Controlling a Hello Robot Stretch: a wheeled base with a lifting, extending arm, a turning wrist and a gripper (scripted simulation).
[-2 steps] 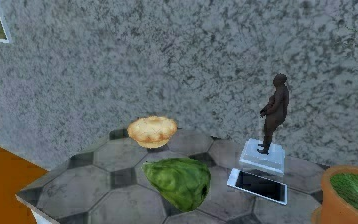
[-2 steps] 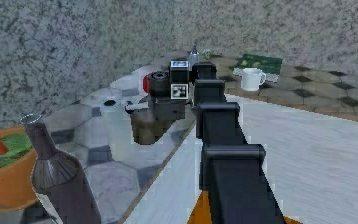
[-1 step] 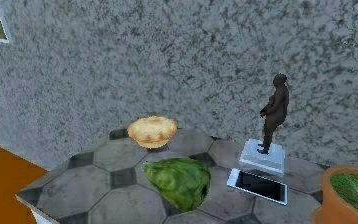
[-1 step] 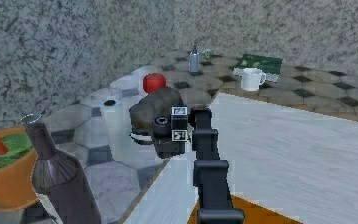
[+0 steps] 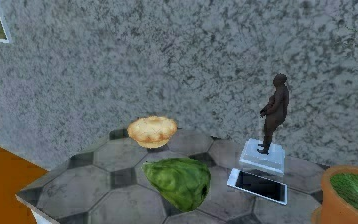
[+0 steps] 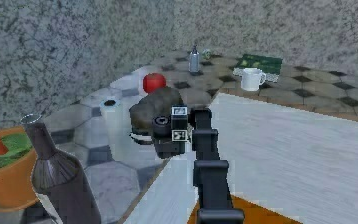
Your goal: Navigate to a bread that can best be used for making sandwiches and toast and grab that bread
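Note:
A round golden-brown pie lies on the hexagon-tiled counter near the speckled wall. In the arm side view the dark arm bar rises from the bottom edge to two white marker squares. Left of them a dark bulky loaf-like thing is at the gripper over the tiled counter. A red round thing sits just behind it. I cannot tell whether the gripper holds anything.
Green lettuce, a flat phone-like slab, a dark statue on a white base and a potted plant share the counter. The arm side view has a dark bottle, white cylinder, small bottle, white mug.

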